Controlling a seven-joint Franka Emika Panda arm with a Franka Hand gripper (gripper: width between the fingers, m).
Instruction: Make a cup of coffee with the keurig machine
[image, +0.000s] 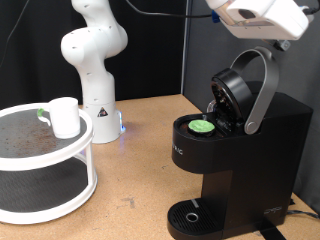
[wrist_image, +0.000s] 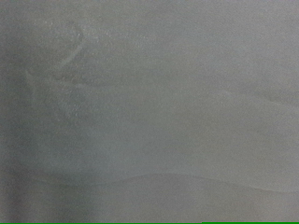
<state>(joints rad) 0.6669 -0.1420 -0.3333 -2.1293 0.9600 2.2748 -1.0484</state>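
Boxy matte-black keurig machine (image: 235, 150), lid raised, green-topped pod (image: 202, 126) seated; small white cup (image: 64, 116) on round white rack (image: 60, 170) at nine o'clock; white gripper (image: 262, 14) overhead, jaws' opening cannot be told.

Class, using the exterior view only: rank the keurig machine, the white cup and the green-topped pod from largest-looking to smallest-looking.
1. keurig machine
2. cup
3. green-topped pod
The machine stands nearer the camera, which exaggerates its lead.

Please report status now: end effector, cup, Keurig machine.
End effector above the Keurig machine. Keurig machine lid open, green pod inside. Cup on white rack, apart.
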